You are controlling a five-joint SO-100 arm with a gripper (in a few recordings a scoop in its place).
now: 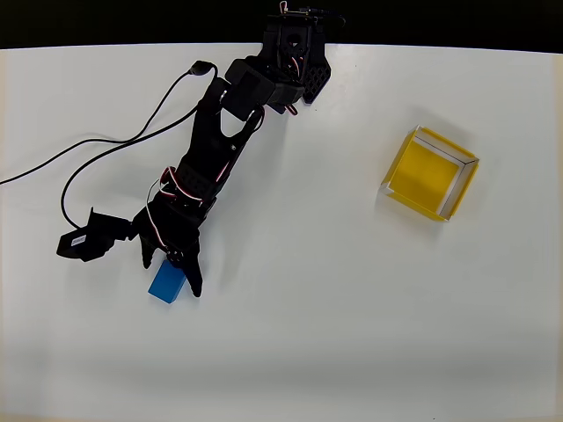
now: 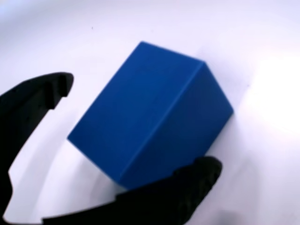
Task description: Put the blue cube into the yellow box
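Observation:
The blue cube (image 1: 165, 284) rests on the white table at the lower left in the overhead view. My black gripper (image 1: 169, 271) reaches down over it, open, one finger on each side of the block. In the wrist view the cube (image 2: 150, 117) sits between my fingers, and the gripper (image 2: 138, 124) straddles it. The lower finger (image 2: 187, 187) lies against the cube's near edge. The left finger (image 2: 37, 103) stands apart from it with a strip of table between. The yellow box (image 1: 422, 171) stands far off at the right, empty, with thin whitish walls.
A black cable (image 1: 114, 145) runs from the arm across the table's left side. The arm's base (image 1: 295, 53) stands at the table's far edge. Bare white table lies between the cube and the box.

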